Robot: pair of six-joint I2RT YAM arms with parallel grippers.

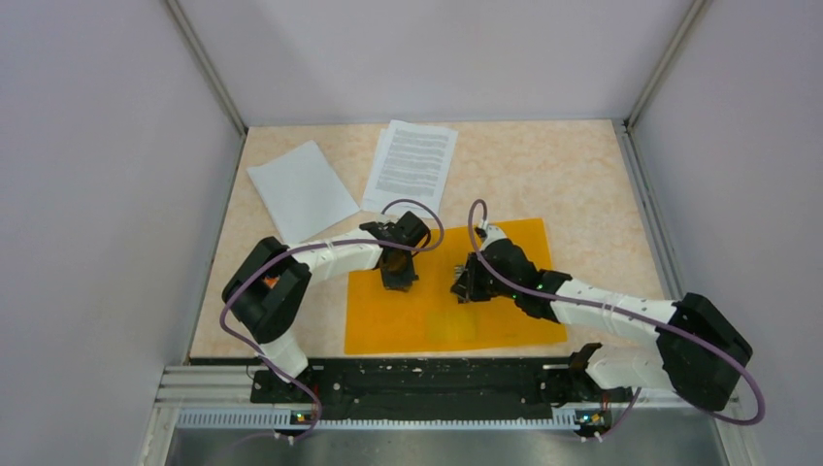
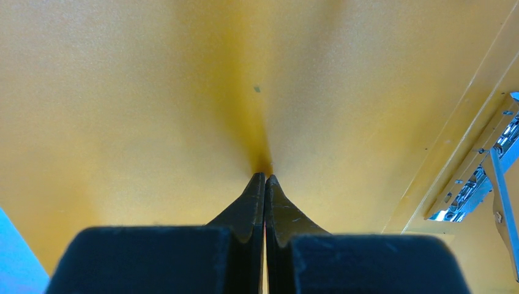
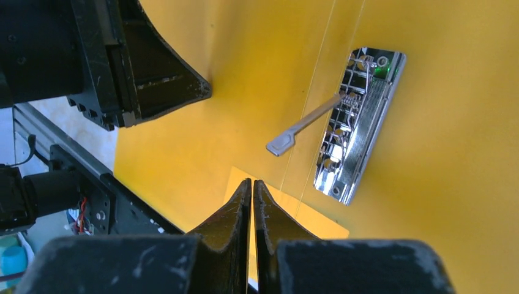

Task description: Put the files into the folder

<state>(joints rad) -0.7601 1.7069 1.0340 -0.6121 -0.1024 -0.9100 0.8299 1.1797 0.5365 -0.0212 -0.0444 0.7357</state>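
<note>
2 white paper sheets are lying flat at the far side of the beige speckled table (image 1: 563,165): the blank sheet (image 1: 303,189) on the left, the sheet printed with dense black text (image 1: 412,163) just beside it on the right. The flat translucent orange plastic folder (image 1: 427,320) is lying nearer the arms, with neither sheet in it. The left gripper (image 2: 265,176) is touching the folder's surface with its closed tips. The right gripper (image 3: 251,182) is hovering low over the folder with its fingers together; whether it is gripping anything is unclear. A shiny metal clip (image 3: 355,135) with a grey lever (image 3: 303,125) is showing on the folder.
</note>
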